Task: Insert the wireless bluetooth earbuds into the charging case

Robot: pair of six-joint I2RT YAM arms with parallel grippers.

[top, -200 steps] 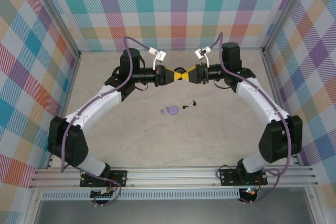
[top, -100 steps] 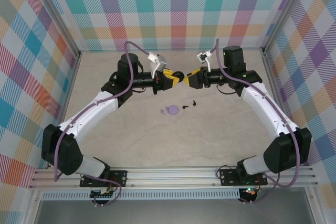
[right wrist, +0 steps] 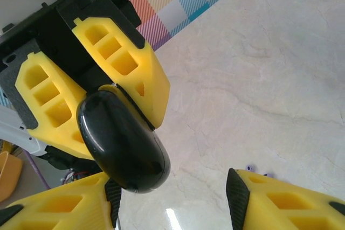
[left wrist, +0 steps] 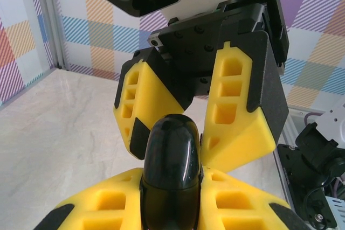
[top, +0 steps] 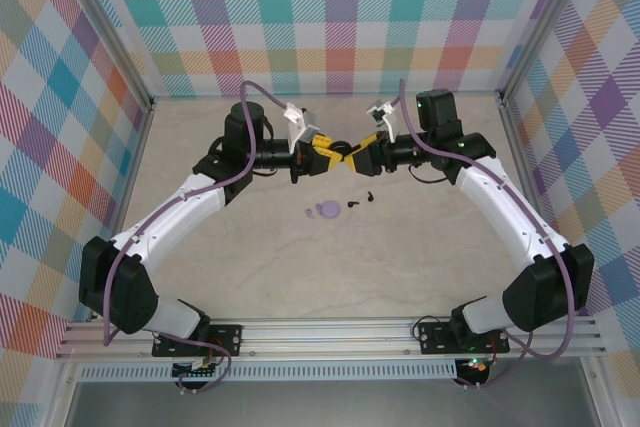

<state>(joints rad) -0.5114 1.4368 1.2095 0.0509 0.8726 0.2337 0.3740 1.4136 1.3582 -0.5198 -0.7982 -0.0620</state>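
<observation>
Jaws of the left gripper [top: 337, 150] pinch a black disc [left wrist: 171, 160] by its edge. The jaws of the right gripper [top: 357, 156] stand spread on either side of the same disc, not clamped on it. From bases at the near edge of the table [top: 400, 267], both white arms bow outward at the elbows, then reach inward. The lavender charging case [top: 325, 210] lies mid-table, with two tiny black earbuds [top: 352, 204] just to its right, outside it. Just beyond these, the grippers meet nose to nose.
</observation>
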